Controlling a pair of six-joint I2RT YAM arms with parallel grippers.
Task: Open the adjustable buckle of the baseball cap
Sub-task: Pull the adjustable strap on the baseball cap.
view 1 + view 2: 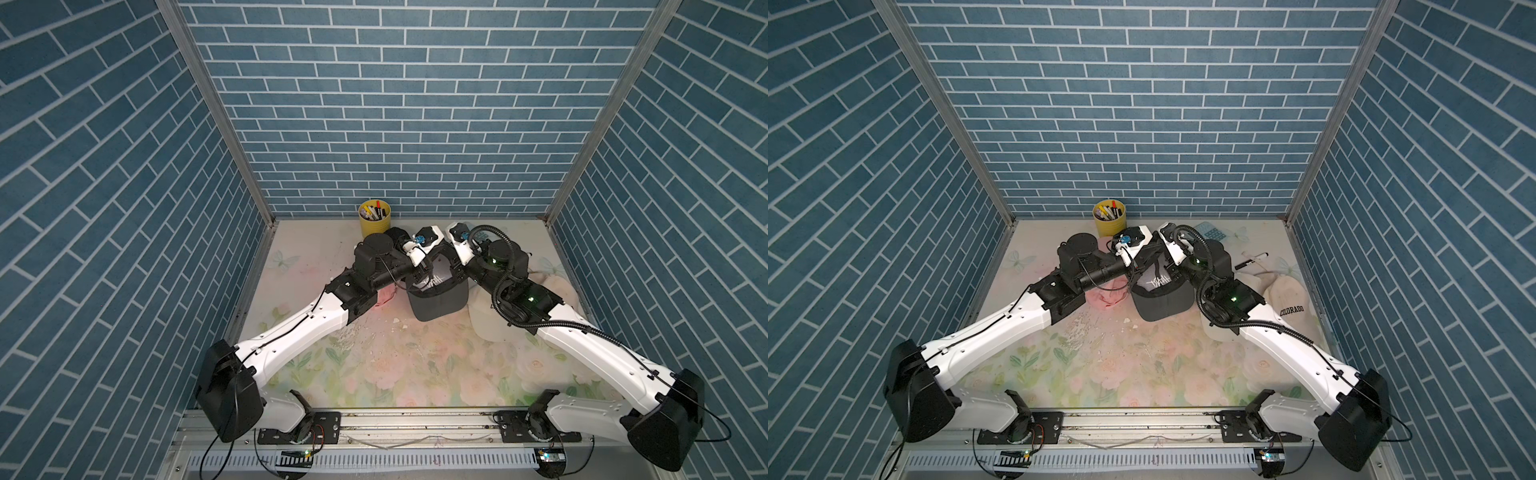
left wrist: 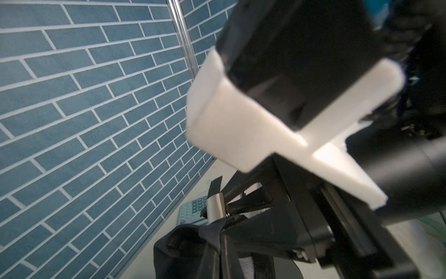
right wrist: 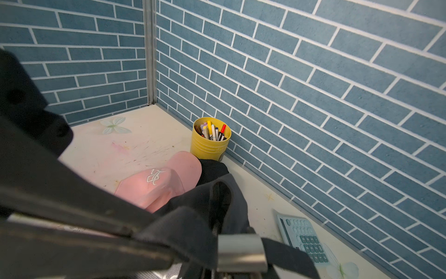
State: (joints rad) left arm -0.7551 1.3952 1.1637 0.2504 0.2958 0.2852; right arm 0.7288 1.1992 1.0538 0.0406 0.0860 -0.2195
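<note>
The black baseball cap (image 1: 438,301) (image 1: 1163,301) is held up above mid-table with its brim towards the front, and both arms reach over its back. My left gripper (image 2: 218,239) is shut, pinching a fold of the cap's black fabric (image 2: 212,232) just beside the silver buckle (image 2: 216,207). In the right wrist view the buckle (image 3: 241,251) sits close up, and a black strap (image 3: 289,261) runs out of it. My right gripper (image 3: 173,244) lies against the cap's rear next to the buckle. Black cloth drapes over its fingertips and hides the gap between them.
A yellow cup of pens (image 1: 374,218) stands at the back wall. A pink cap (image 3: 156,183) lies left of the black one and a white "Colorado" cap (image 1: 1287,299) right of it. A teal calculator (image 3: 304,236) and a marker (image 1: 1252,259) lie at the back right.
</note>
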